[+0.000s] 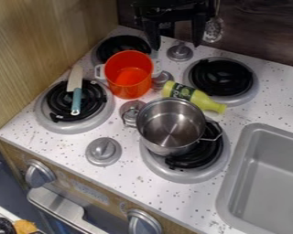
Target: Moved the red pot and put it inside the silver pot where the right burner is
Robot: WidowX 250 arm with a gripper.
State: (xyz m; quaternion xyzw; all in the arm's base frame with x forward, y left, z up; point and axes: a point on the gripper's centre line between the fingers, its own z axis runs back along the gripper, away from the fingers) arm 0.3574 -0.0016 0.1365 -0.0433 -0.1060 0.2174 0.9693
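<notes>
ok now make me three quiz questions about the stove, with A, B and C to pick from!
1. Where is the knife?
A) in the sink
B) on a burner
C) inside the red pot

2. How many burners does the stove have?
A) two
B) three
C) four

3. How is the claw?
A) open
B) shut on the knife
C) shut on the bottle

Answers:
1. B, because the knife lies across the front left burner.
2. C, because two are near the front and two are farther back.
3. A, because its two fingers are apart with nothing held between them.
</notes>
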